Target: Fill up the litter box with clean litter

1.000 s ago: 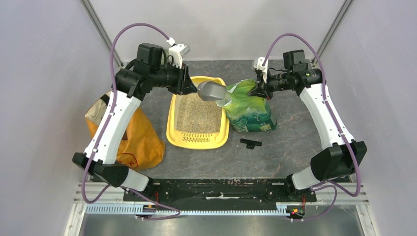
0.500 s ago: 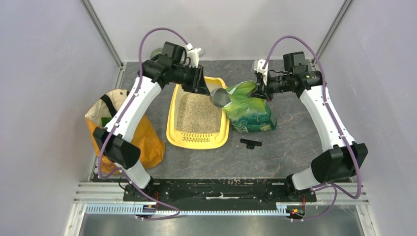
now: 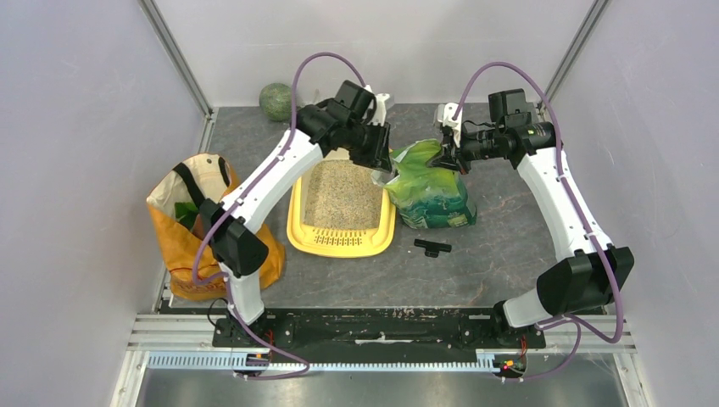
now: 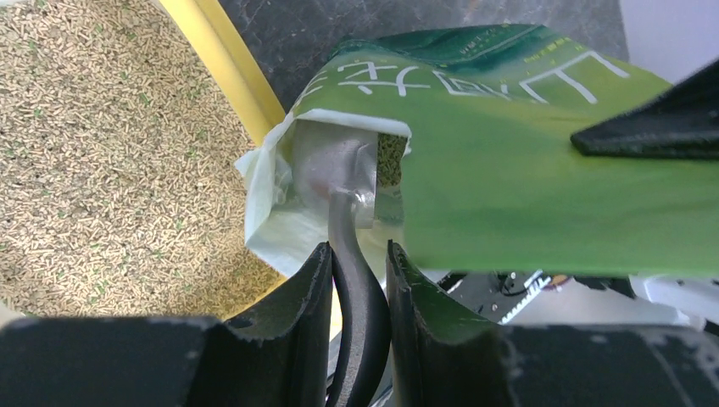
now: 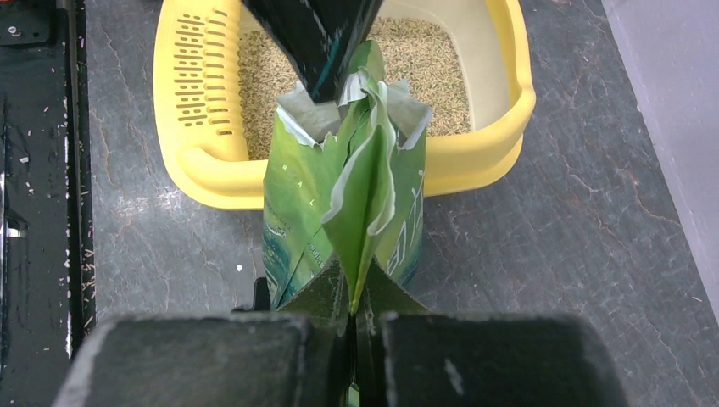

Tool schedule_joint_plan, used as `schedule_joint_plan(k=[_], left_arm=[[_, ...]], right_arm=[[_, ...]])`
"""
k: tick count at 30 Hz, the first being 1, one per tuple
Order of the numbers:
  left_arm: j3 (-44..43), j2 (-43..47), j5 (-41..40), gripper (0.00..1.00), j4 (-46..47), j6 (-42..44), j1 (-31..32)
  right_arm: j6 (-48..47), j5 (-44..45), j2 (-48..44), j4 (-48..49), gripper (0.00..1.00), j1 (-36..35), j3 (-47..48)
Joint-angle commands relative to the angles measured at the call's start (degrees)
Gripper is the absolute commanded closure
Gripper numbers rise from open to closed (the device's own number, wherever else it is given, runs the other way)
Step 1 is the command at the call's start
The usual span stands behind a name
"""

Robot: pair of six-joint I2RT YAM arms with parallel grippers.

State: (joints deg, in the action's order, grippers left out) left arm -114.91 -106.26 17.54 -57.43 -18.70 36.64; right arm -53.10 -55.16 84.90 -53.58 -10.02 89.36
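Observation:
The yellow litter box (image 3: 341, 242) lies mid-table, its floor covered with beige clean litter (image 3: 339, 199). A glossy green bag (image 3: 432, 195) stands against its right side. My left gripper (image 3: 381, 153) is shut on the dark handle of a grey scoop (image 4: 356, 288). The scoop's bowl (image 4: 335, 165) is pushed into the bag's open mouth. In the left wrist view the box's rim (image 4: 229, 68) and litter (image 4: 102, 153) lie to the left. My right gripper (image 5: 353, 309) is shut on the bag's folded top edge (image 5: 365, 195) and holds it up.
An orange shopping bag (image 3: 199, 229) stands at the left wall. A green round object (image 3: 275, 100) sits in the back corner. A small black part (image 3: 432, 247) lies on the grey tabletop in front of the green bag.
My left arm has swung right from over the litter box, carrying the scoop to the green bag and into its mouth. The right arm and the bag have stayed put.

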Motion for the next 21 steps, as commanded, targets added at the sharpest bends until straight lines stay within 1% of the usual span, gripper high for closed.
schedule_joint_plan(k=[1, 9, 14, 17, 21], left_arm=[[-4.6, -3.9, -11.2, 0.98, -1.7, -4.3, 3.0], [-3.0, -8.0, -18.7, 0.98, -2.7, -6.5, 7.2], [-1.6, -10.6, -17.8, 0.98, -1.9, -8.3, 7.3], [0.5, -11.2, -13.9, 0.98, -0.7, -8.7, 7.1], [9.7, -7.6, -0.8, 0.98, 9.8, -10.0, 4.9]], right_arm=[[0.3, -4.8, -2.1, 6.2, 1.0, -0.5, 1.6], [0.5, -4.7, -1.1, 6.5, 1.0, -0.5, 1.6], [0.5, -4.7, -0.8, 6.6, 1.0, -0.6, 1.5], [0.4, -4.6, -0.8, 6.6, 1.0, -0.5, 1.3], [0.2, -4.4, -1.0, 6.5, 1.0, -0.5, 0.9]])
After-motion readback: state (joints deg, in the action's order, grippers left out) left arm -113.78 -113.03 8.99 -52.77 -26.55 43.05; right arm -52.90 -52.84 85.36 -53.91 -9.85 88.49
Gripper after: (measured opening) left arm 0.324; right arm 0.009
